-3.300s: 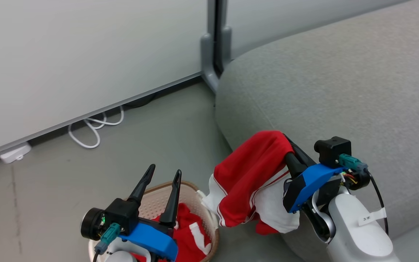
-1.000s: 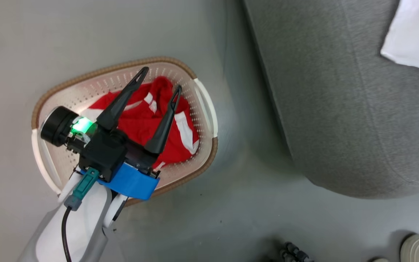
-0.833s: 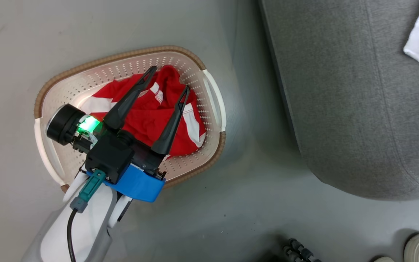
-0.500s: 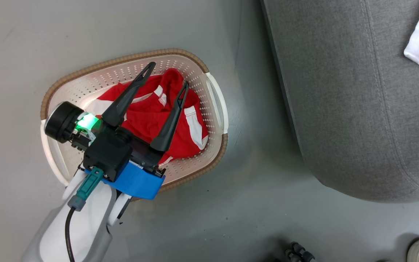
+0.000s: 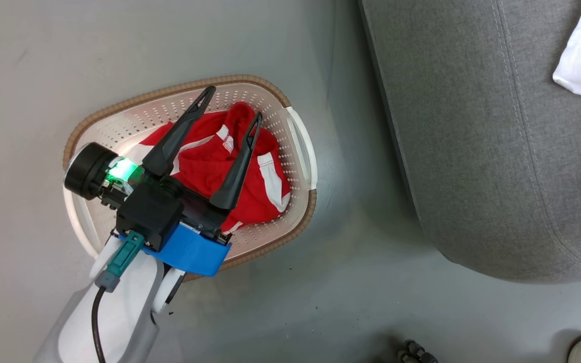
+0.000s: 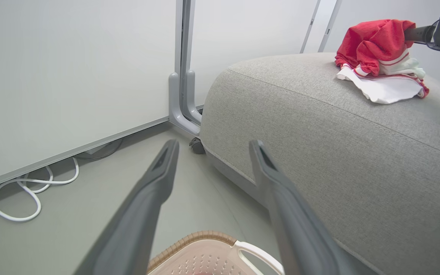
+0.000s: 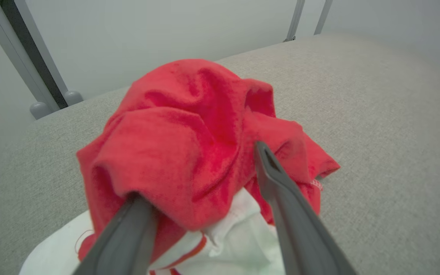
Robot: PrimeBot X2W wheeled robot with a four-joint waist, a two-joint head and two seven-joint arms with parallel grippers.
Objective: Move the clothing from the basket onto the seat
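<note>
Left gripper (image 5: 234, 104): fingers spread wide and holding nothing, hanging over the basket with the tips above the cloth.
Right gripper (image 7: 199, 172): fingers apart, red fabric draped over one finger and bunched between the two.
Garment in the basket (image 5: 252, 194): red with white stripes, crumpled on the basket floor.
Writing: a small white tag (image 5: 227, 146) on that garment bears red print too small to read.
Garment on the seat (image 6: 376, 49): red heaped on a white panel, lying on the seat top, well back from the edge.
Basket (image 5: 300, 229): on the floor (image 5: 321, 302), just beside the seat, a narrow strip of floor between them.
Seat (image 5: 472, 126): rounded front edge with a seam along it; broad bare fabric around the garment.
Beyond: a white cable (image 6: 13, 214) lies looped along the wall's foot.
</note>
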